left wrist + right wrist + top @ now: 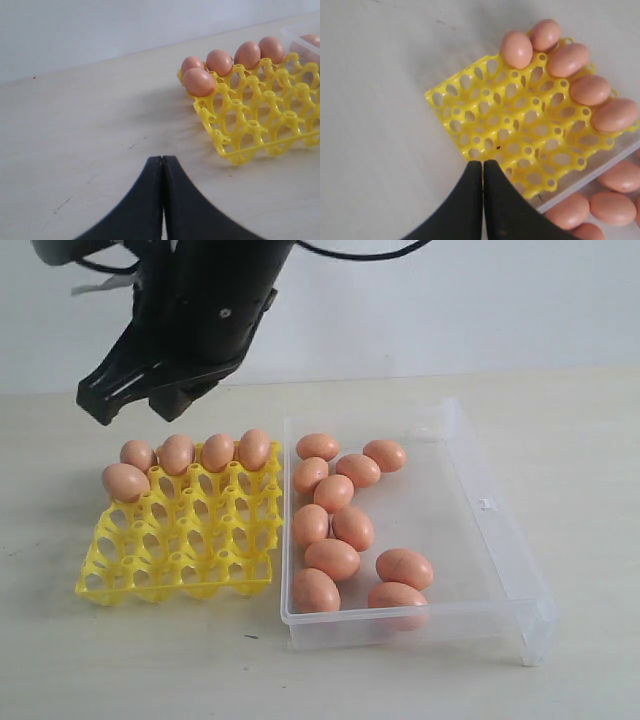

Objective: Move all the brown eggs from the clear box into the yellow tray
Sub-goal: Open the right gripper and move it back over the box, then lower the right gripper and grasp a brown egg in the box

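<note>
Eleven smooth brown oval eggs (pixel 332 559) lay boxed: fragile, slippery, best held mid-girth; left gripper (pixel 162 159), right gripper (pixel 482 163) closed, empty.

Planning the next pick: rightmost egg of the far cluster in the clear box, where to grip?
Come straight down on that egg; it lies on its side. Pinch across its short middle, far and near flanks, both clear; a neighbour egg crowds its left end.
</note>
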Controlling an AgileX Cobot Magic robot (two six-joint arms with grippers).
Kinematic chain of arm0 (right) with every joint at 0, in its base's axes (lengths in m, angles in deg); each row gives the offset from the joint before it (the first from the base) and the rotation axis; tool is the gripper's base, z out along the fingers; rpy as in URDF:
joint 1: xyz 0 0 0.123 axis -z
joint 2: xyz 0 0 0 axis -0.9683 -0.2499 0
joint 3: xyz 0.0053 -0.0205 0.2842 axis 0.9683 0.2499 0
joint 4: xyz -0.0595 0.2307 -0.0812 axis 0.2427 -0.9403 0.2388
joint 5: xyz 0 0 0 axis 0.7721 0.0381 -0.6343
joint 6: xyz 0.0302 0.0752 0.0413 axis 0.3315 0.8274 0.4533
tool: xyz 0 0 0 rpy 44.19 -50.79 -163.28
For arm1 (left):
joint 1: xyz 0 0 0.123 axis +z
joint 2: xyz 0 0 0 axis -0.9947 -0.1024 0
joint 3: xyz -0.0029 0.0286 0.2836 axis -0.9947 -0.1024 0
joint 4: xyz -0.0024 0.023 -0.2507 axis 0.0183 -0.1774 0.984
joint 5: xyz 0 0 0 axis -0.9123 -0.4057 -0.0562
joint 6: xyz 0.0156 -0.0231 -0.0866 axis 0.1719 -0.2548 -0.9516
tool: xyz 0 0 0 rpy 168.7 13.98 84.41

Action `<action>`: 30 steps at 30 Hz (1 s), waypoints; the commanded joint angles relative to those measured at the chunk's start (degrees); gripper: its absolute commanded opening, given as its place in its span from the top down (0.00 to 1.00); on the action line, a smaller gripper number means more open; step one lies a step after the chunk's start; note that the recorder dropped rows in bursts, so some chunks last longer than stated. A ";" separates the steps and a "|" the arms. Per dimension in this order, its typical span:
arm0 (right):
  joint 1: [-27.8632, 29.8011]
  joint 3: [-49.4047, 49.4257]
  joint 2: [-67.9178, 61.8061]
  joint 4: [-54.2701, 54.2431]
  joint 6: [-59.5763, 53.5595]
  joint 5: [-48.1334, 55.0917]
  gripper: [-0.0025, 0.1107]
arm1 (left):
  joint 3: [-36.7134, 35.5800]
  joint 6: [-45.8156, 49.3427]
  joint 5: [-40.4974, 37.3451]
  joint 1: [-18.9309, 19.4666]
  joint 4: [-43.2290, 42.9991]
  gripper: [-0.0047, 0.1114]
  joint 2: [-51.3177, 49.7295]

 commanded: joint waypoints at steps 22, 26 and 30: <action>14.81 45.07 17.85 8.56 4.21 -17.19 0.53 | 0.23 -0.01 0.35 -0.25 -0.12 0.96 0.32; 14.81 45.07 14.09 10.05 3.44 -18.36 0.46 | 0.23 -0.01 0.35 -0.25 -0.12 0.96 0.32; 14.81 44.83 10.51 9.81 -3.30 -22.16 0.47 | 0.23 -0.01 0.35 -0.25 -0.12 0.96 0.32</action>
